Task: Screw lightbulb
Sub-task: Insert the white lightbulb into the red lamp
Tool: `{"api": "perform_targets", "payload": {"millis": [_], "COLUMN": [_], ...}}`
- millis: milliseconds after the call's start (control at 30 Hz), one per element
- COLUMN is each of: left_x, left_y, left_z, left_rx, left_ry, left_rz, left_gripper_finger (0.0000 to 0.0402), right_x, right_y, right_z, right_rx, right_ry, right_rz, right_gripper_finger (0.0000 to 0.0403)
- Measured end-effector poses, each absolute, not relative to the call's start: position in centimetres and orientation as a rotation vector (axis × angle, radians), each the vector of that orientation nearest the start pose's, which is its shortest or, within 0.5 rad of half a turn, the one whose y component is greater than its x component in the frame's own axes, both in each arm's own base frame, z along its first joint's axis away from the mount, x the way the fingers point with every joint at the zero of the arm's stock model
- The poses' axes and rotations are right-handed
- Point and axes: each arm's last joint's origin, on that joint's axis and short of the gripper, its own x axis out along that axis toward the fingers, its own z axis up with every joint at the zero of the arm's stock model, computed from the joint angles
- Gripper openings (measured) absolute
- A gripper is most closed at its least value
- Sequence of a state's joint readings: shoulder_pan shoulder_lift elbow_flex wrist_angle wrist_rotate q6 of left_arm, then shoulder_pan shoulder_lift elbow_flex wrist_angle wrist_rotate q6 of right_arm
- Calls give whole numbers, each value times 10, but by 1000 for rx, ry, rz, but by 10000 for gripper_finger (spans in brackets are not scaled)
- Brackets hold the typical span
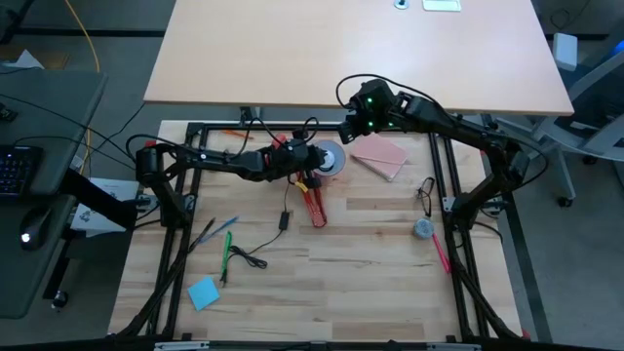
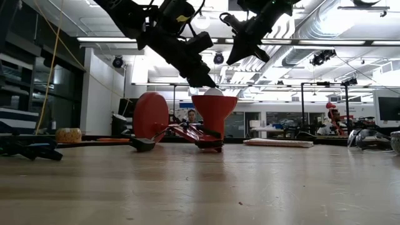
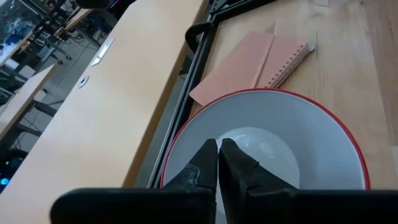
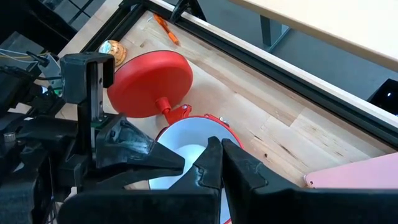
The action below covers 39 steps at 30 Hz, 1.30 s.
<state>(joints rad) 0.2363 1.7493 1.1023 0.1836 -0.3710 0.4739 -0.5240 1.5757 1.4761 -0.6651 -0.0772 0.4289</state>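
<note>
A: Item one, the lightbulb (image 2: 214,92). Location?

B: Seated in the red lamp shade (image 3: 267,99), white dome just showing above the rim in the low view. The shade opens upward; the lamp's round red base (image 4: 149,82) stands on edge beside it.

A: Item two, left gripper (image 3: 219,163).

B: Jaws closed together, nothing between them, tips poised right over the bulb inside the shade. Whether they touch the glass, I cannot tell.

A: Item three, right gripper (image 4: 222,163).

B: Jaws also shut and empty, hanging above the shade from the far side.

A: Step in hand?

B: My reading: the bulb is in the socket and either needs more turning or is finished. To turn it well, the left jaws would have to open, straddle the dome squarely, grip lightly and rotate about the bulb's own axis. The lamp looks free to slide, so the other arm bracing the shade would help.

A: Surface and room?

B: Pale wooden surface (image 1: 370,253) in a black frame. On it: a pink spiral notebook (image 1: 379,156), a blue sticky pad (image 1: 203,292), pens, a black cable, a small grey round object (image 1: 423,228). Beyond it, a light desk (image 1: 351,49); a workshop with ceiling strip lights and ducting.
</note>
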Motion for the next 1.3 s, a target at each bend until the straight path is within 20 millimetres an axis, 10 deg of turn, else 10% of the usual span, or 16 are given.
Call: {"api": "perform_targets", "payload": {"millis": [800,1067,1300], "left_x": [356,307,252], "left_y": [107,103,85], "left_z": [248,289,267], "left_rx": [477,260,-71], "left_ry": [559,591,569], "left_rz": [523,585,570], "left_gripper_finger": [148,169,179], "right_x": [296,308,316], "right_y": [-169,-160,-131], "right_z": [336,360,367], "right_rx": [600,498,132], "right_ry": [643,539,705], "right_rz": [-567,-188,-151], "right_gripper_finger": [0,18,155]}}
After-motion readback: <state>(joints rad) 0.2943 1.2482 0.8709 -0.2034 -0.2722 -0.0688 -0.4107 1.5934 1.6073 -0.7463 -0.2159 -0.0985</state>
